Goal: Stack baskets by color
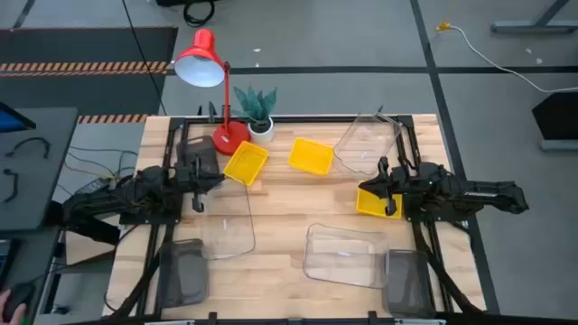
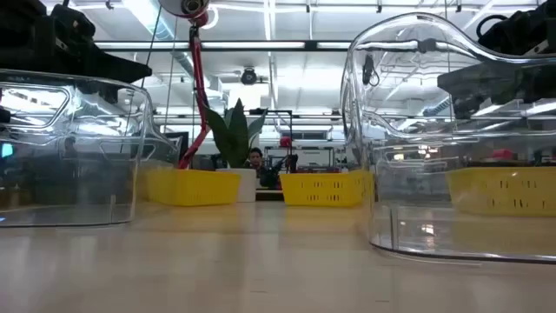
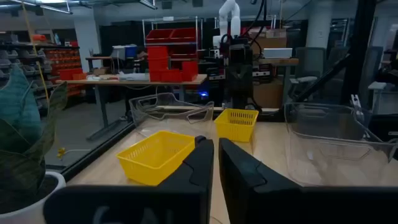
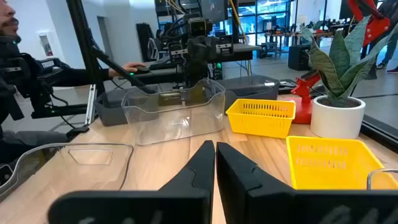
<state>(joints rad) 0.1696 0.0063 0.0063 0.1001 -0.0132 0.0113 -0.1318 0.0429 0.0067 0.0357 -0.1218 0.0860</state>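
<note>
I can read no text from here. No label, brand, number or sign is legible on anything.

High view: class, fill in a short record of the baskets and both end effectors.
yellow baskets: three, none stacked
clear baskets: three, all separate
dark-grey baskets: three, two at front corners, one at back left
left end effector: shut, empty
right end effector: shut, empty

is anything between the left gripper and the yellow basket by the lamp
Nothing visible does. The left gripper is shut and empty, and the yellow basket lies just beyond its fingertips over bare wood. The lamp and plant pot stand behind the basket, off that path.
</note>
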